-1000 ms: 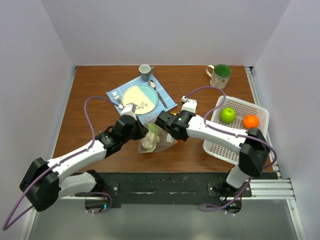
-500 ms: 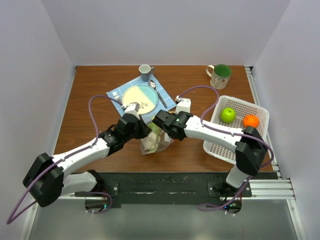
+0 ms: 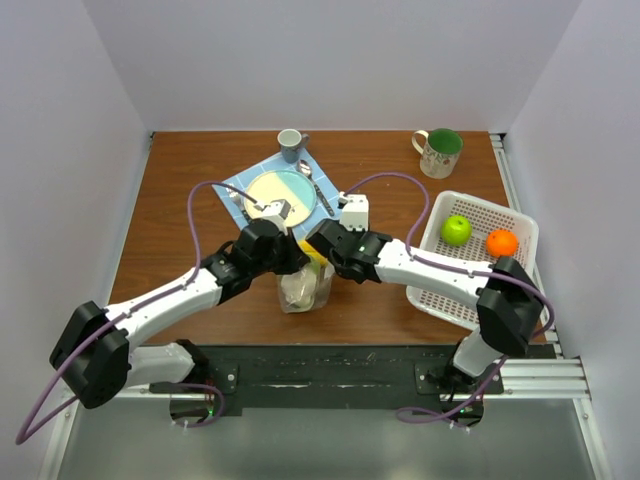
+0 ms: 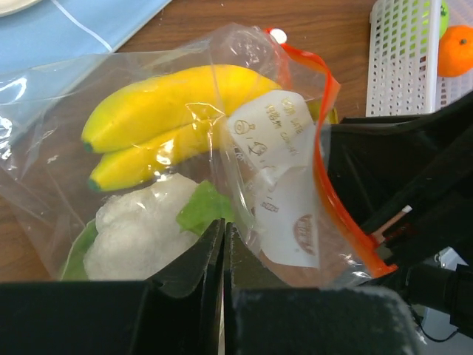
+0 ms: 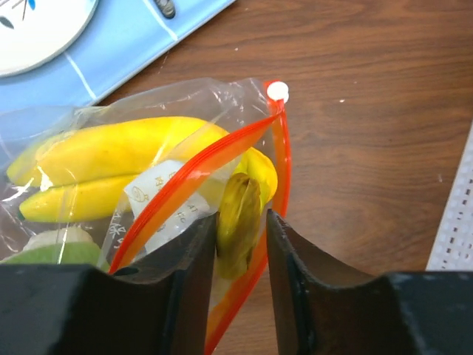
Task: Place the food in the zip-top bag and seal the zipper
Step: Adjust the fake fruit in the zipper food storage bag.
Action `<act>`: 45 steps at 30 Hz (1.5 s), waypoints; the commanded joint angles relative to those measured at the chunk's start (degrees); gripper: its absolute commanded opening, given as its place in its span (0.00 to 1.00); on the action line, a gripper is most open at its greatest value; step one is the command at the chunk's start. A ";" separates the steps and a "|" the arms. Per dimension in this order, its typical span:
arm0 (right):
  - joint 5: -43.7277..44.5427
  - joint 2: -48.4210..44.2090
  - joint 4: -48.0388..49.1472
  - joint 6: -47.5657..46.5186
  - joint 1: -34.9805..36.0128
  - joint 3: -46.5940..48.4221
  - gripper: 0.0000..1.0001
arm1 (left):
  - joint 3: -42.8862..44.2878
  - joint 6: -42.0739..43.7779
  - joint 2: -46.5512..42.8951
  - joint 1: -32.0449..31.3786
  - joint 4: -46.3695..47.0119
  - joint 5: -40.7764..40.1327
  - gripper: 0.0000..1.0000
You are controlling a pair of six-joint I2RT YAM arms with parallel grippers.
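Observation:
The clear zip-top bag (image 3: 305, 290) stands on the table between my two grippers. In it are the yellow banana (image 4: 170, 96) and the pale green leafy piece (image 4: 140, 229). The orange-red zipper (image 5: 196, 174) gapes open, its white slider (image 5: 277, 92) at the far end. My left gripper (image 4: 223, 225) (image 3: 294, 262) is shut on the bag's plastic by the mouth. My right gripper (image 5: 242, 216) (image 3: 323, 257) is open around the banana's stem end (image 5: 238, 222) and one zipper strip at the mouth. The green apple (image 3: 456, 230) and the orange (image 3: 502, 242) lie in the white basket (image 3: 440, 290).
A plate (image 3: 280, 198) with fork and spoon lies on a blue napkin (image 3: 232, 188) just behind the bag. A grey cup (image 3: 290, 145) and a green-lined mug (image 3: 440, 152) stand at the back. The basket sits at the right edge; white walls close in the table.
Both grippers have moved closer together and away from the bases. The bag has gone from lying slumped to standing more upright between them.

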 commanded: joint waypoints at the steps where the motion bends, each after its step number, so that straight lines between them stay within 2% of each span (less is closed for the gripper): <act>1: -1.22 0.06 4.66 -2.71 0.20 -1.01 0.41 | 4.21 2.22 -1.29 -0.34 -1.81 2.25 0.10; 11: -5.70 -9.41 4.57 -0.34 -1.82 -5.92 0.46 | 11.51 4.94 -0.50 0.45 -5.59 3.75 0.22; 16: -6.67 -12.24 3.70 2.03 -2.79 -8.31 0.45 | 17.65 7.66 5.29 1.86 -5.41 10.95 0.30; 19: -7.11 -11.98 1.94 3.70 -3.67 -8.84 0.43 | 21.87 10.39 9.86 1.86 -6.90 14.90 0.30; 23: -6.67 -13.91 0.53 6.08 -5.16 -10.32 0.40 | 24.35 12.15 13.21 1.77 -7.61 17.45 0.30; 28: -6.59 -19.62 -0.52 5.99 -6.13 -10.25 0.41 | 26.81 14.96 16.02 1.51 -8.75 18.69 0.37; 34: -3.16 -21.64 -10.01 10.56 -6.65 -7.95 0.42 | 32.78 19.00 20.06 -0.86 -13.41 15.10 0.45; 41: -4.56 -26.47 -12.03 12.58 -8.85 -10.59 0.44 | 39.55 24.98 25.77 -3.59 -20.62 4.38 0.48; 45: -5.00 -27.63 -13.44 13.20 -9.91 -11.12 0.46 | 42.01 27.00 27.53 -4.99 -22.73 2.00 0.50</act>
